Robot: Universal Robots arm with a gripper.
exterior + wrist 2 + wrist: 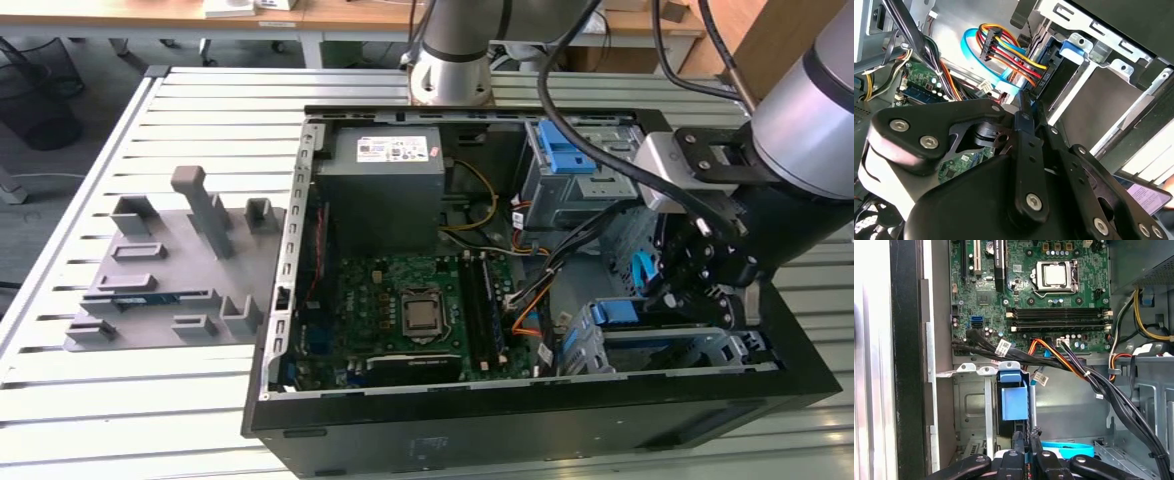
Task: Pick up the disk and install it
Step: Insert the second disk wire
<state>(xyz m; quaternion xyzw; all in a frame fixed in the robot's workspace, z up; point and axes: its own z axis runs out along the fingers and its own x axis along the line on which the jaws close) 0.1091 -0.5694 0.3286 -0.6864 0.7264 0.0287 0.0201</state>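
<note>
The disk (1014, 404) stands on edge in a slot of the grey drive cage (971, 415), its blue carrier tab facing up. In the first wrist view my gripper (1026, 437) sits at the disk's near end with its fingers drawn together. The second wrist view shows the fingers (1026, 130) meeting at the gripper's tip (1023, 100), against the cage mouth. In the exterior view my gripper (707, 295) hangs inside the case at its right side, just above the cage (681, 345), where the disk's blue tab (617, 312) shows.
Bundles of black, orange and yellow cables (1074, 365) run past the cage, and a flat blue cable (1069, 450) lies beside my fingers. The motherboard (414, 310), power supply (387, 165) and an upper blue-latched cage (574, 160) fill the case. A grey fixture (174, 270) sits on the slatted table.
</note>
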